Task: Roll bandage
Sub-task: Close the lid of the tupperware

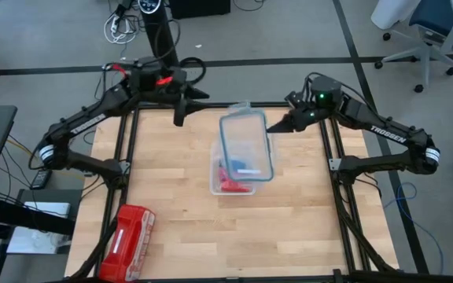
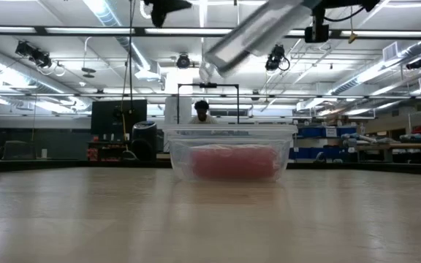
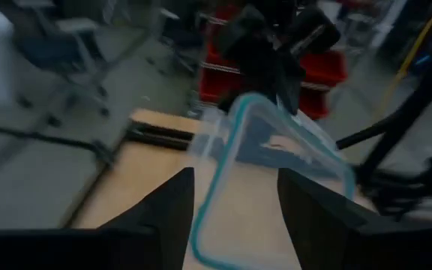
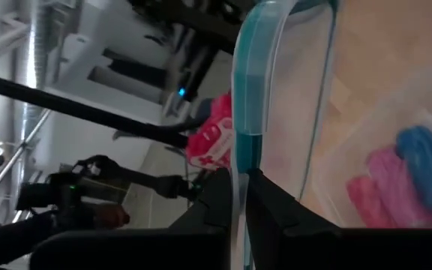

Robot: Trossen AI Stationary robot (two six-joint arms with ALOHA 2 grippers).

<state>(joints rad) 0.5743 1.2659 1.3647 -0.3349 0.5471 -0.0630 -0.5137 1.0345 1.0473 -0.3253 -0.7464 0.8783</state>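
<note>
**Lid lifted clear of box; bandage not yet taken out**

Right gripper (image 1: pixel 272 128) pinching the edge of the lid (image 1: pixel 247 147), fingers pressed together on its teal rim, lid held tilted in the air above the clear box (image 1: pixel 217 179). Left gripper (image 1: pixel 179 118) raised behind the box, fingers spread, nothing between them; lid just ahead of those open jaws in the left wrist view. Bandage (image 4: pixel 427 165) lying inside the box below the pinched lid, a blue bundle touching pink rolls (image 4: pixel 385 184).

Advice for the step in hand: carry the lid well to one side before release, keep the pinch firm on the rim since the lid hangs from one edge, and lay it flat on bare wood. Left jaws then to descend over the blue bundle only, avoiding the pink rolls.

Surface: pale wooden table (image 1: pixel 171 204), red pack (image 1: pixel 127 240) near the front left corner, well apart from both jaws. Room: bright ceiling lights, shelving, one person (image 2: pixel 202 112) behind the box.
</note>
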